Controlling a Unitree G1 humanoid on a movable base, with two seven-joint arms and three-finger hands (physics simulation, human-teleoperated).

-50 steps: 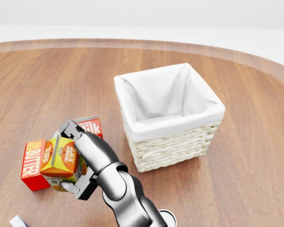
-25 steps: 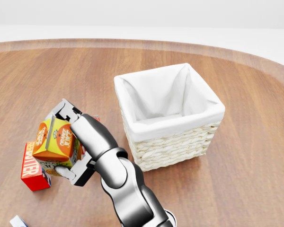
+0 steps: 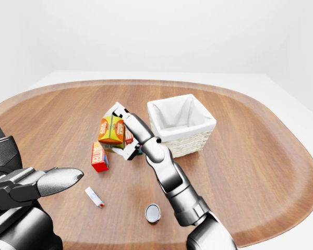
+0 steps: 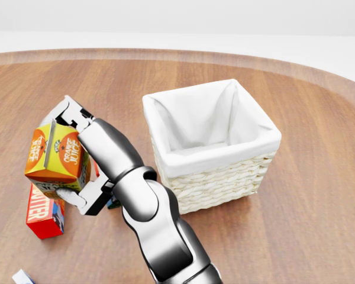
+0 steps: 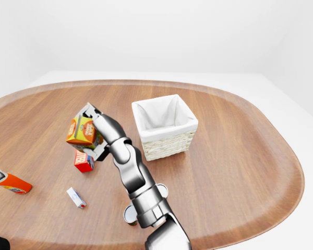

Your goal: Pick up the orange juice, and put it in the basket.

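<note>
The right arm comes up from the bottom of the head view and leans toward the upper left. Its right hand (image 4: 68, 157) is lifted up off the bench. The fingers (image 4: 71, 198) are wrapped tight around the juice (image 4: 56, 157), which sits tipped between them. The left hand (image 3: 39, 182) shows at the lower left of the left-eye view. It holds nothing, and one grey finger points out to the right.
</note>
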